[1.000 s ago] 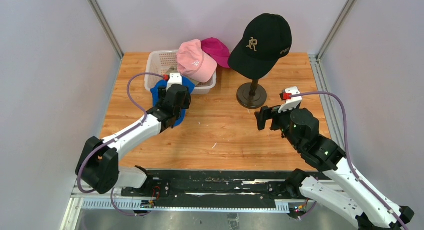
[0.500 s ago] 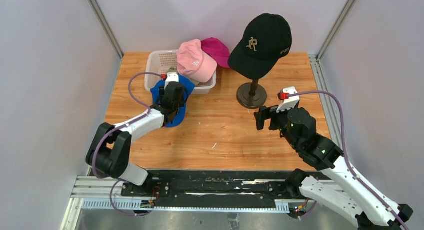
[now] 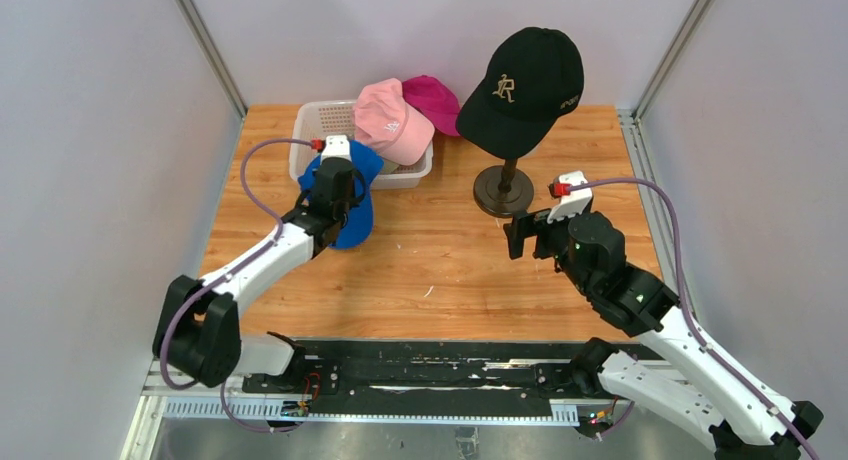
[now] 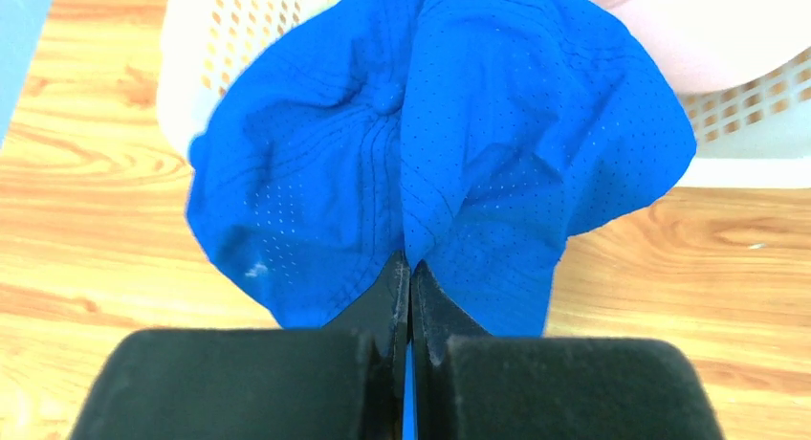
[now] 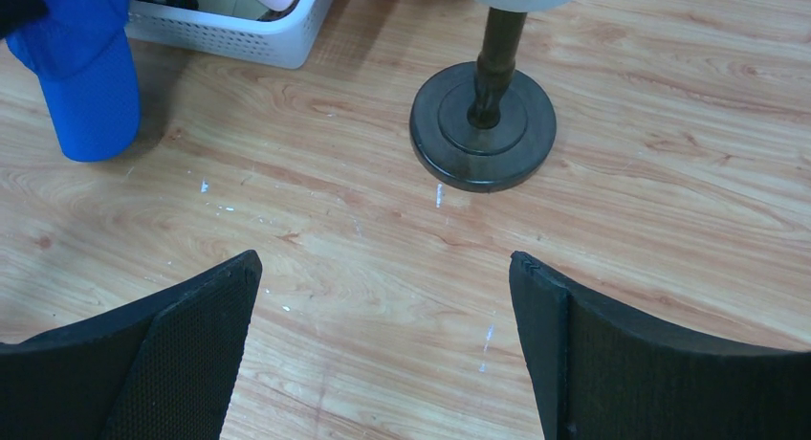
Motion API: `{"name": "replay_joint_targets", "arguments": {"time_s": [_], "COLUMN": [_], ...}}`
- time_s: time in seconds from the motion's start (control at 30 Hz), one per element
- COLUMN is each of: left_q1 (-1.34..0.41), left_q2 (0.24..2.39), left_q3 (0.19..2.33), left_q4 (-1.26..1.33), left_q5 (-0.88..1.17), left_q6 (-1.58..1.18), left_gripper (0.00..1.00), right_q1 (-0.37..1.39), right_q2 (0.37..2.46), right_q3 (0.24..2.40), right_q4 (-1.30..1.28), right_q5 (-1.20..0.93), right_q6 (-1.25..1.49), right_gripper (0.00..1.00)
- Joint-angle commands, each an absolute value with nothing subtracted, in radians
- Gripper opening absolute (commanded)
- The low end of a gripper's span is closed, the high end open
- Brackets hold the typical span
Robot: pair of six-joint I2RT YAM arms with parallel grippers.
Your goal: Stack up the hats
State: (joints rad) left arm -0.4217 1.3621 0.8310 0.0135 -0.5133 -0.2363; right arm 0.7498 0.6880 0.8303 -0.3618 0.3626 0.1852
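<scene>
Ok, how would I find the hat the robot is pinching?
Look for the white basket at the back left of the wooden table. Right in front of it, the left gripper is shut on a royal blue cap. It's the only blue hat; its neighbours are a pink cap and a magenta cap.

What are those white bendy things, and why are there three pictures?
They are two robot arms with pinching fingers. One picture looks down from a camera above. The other two come from a small camera on each wrist. On the wooden table stands a white basket, with a pink cap and a magenta cap piled at it. A black cap sits up on a dark stand. The left gripper is pinched shut on a blue cap. The right gripper is open and holds nothing.
</scene>
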Motion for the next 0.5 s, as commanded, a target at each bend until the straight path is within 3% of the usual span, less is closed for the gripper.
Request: {"name": "replay_joint_targets", "arguments": {"time_s": [0.0, 0.47], "left_q1": [-0.414, -0.454], "left_q2": [1.225, 1.118], "left_q3": [0.918, 1.217], "left_q4": [-0.086, -0.426], "left_q5": [-0.456, -0.19], "left_q6": [-0.206, -0.174], "left_gripper": [0.0, 0.0], "right_q1": [0.745, 0.745], "right_q2": [0.694, 0.633], "right_q3": [0.816, 0.786], "right_q4": [-0.313, -0.203], "right_q5": [0.311, 0.057], "right_q6": [0.173, 0.229], "right_gripper": [1.0, 0.95]}}
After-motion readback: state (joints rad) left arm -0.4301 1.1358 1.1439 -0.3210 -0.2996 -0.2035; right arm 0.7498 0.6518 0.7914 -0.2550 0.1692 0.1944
